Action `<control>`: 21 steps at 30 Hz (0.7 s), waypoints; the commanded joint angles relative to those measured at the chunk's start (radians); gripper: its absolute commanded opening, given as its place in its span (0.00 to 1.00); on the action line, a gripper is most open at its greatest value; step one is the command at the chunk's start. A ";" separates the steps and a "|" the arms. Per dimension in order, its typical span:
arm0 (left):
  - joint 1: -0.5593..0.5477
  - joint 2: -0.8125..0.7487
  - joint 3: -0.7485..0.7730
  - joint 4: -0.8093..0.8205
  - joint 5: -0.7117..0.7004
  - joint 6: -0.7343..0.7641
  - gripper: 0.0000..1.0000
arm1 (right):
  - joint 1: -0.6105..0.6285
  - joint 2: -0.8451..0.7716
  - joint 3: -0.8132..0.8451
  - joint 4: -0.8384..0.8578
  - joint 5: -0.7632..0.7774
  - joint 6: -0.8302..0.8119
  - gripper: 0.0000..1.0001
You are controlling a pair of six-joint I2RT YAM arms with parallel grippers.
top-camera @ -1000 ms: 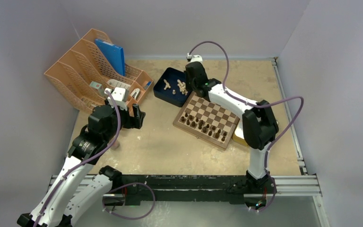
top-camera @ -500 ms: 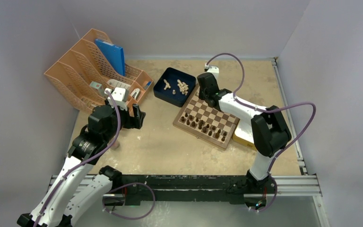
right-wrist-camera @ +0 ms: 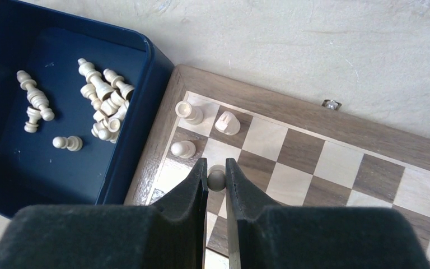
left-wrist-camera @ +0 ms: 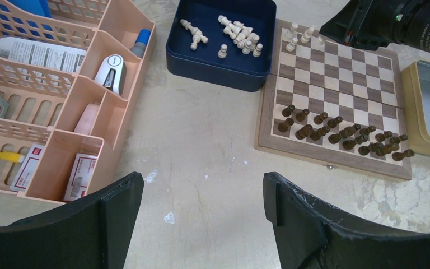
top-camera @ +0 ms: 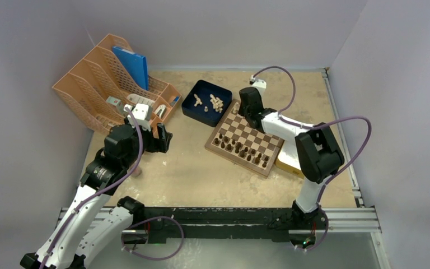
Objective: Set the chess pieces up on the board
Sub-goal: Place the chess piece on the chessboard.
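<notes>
My right gripper [right-wrist-camera: 216, 168] is shut on a cream pawn [right-wrist-camera: 216, 178] just above the board [right-wrist-camera: 336, 162], near its far left corner. Three cream chess pieces [right-wrist-camera: 189, 112] stand on the squares there. Several more lie in the dark blue tray [right-wrist-camera: 145, 140] beside the board. Dark pieces [top-camera: 241, 150] fill two rows on the board's [top-camera: 246, 130] near side. My left gripper [left-wrist-camera: 203, 188] hangs open over bare table, left of the board, holding nothing.
An orange desk organizer [top-camera: 106, 84] with a stapler and stationery stands at the back left. A shallow yellow-rimmed tray [left-wrist-camera: 425, 112] lies against the board's right side. Grey walls close in the table on three sides.
My right arm has swung right, from over the blue tray to over the board's far corner, shut all the while. The left arm has not moved.
</notes>
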 commanded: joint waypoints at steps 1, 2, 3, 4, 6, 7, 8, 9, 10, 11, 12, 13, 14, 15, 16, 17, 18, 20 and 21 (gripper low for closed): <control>0.001 -0.009 -0.005 0.028 0.003 0.000 0.78 | -0.003 0.023 -0.013 0.089 0.000 0.043 0.15; 0.001 -0.008 -0.004 0.027 0.003 -0.001 0.78 | -0.004 0.029 -0.011 0.086 0.002 0.048 0.15; 0.001 -0.007 -0.004 0.026 0.002 -0.001 0.78 | -0.004 0.036 -0.007 0.085 0.005 0.052 0.15; 0.001 -0.006 -0.004 0.024 0.001 -0.001 0.78 | -0.004 0.041 -0.006 0.087 0.006 0.053 0.15; 0.001 -0.009 -0.004 0.025 -0.002 -0.001 0.78 | -0.003 0.053 -0.002 0.094 0.003 0.053 0.15; 0.001 -0.012 -0.005 0.026 -0.001 -0.001 0.78 | -0.003 0.061 0.002 0.098 0.004 0.051 0.15; 0.001 -0.012 -0.005 0.027 -0.001 -0.001 0.78 | -0.003 0.070 0.005 0.099 0.004 0.051 0.15; 0.001 -0.010 -0.005 0.027 0.000 -0.001 0.78 | -0.004 0.079 0.012 0.098 0.005 0.050 0.16; 0.001 -0.009 -0.005 0.025 0.001 -0.001 0.78 | -0.003 0.089 0.019 0.091 0.009 0.050 0.16; 0.001 -0.007 -0.004 0.025 0.000 -0.001 0.78 | -0.003 0.098 0.025 0.085 0.016 0.049 0.16; 0.001 -0.007 -0.003 0.025 -0.001 -0.001 0.78 | -0.002 0.103 0.026 0.083 0.024 0.050 0.16; 0.001 -0.007 -0.004 0.025 -0.002 -0.001 0.78 | -0.003 0.106 0.026 0.084 0.026 0.049 0.16; 0.001 -0.009 -0.004 0.024 -0.002 -0.001 0.78 | -0.004 0.110 0.025 0.085 0.029 0.048 0.16; 0.001 -0.011 -0.005 0.025 -0.003 -0.001 0.78 | -0.004 0.111 0.025 0.085 0.034 0.047 0.16; 0.001 -0.012 -0.005 0.025 -0.002 -0.001 0.78 | -0.004 0.114 0.025 0.085 0.037 0.046 0.16; 0.001 -0.013 -0.005 0.025 -0.002 -0.001 0.78 | -0.003 0.115 0.026 0.086 0.039 0.045 0.16; 0.001 -0.010 -0.004 0.026 -0.002 -0.001 0.78 | -0.003 0.116 0.026 0.088 0.042 0.043 0.16; 0.002 -0.009 -0.004 0.026 -0.002 -0.001 0.78 | -0.004 0.119 0.029 0.092 0.044 0.042 0.17; 0.001 -0.010 -0.005 0.026 -0.002 -0.001 0.78 | -0.004 0.122 0.031 0.091 0.044 0.042 0.17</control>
